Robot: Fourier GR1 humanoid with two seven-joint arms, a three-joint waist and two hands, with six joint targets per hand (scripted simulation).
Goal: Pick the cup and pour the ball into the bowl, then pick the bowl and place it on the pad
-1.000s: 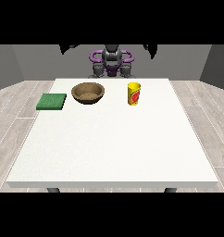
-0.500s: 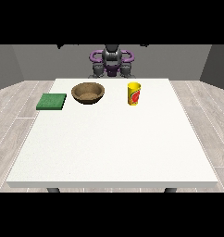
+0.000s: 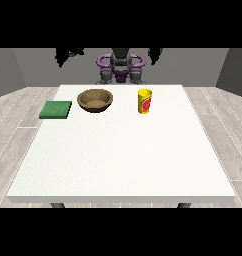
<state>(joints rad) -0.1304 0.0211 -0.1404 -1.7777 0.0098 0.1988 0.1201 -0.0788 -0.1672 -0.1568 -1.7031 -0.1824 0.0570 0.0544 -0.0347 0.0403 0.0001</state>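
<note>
A yellow cup [image 3: 145,101] with a red mark stands upright on the white table [image 3: 123,160], at the back and right of centre. No ball shows from here. A brown wooden bowl [image 3: 95,99] sits to the cup's left. Further left, a flat green pad [image 3: 56,109] lies near the table's left edge. Both black hands are raised high behind the table, far from all three things. The hand at the view's left [image 3: 68,54] and the hand at the view's right [image 3: 155,54] are cut off by the picture's top.
The robot's grey and purple torso [image 3: 121,67] stands behind the table's far edge. Wide bare tabletop stretches from the three things to the near edge. Grey plank floor surrounds the table.
Both hands show slightly lower and larger at the top of the view than a second ago. Cup, bowl and pad have not moved.
</note>
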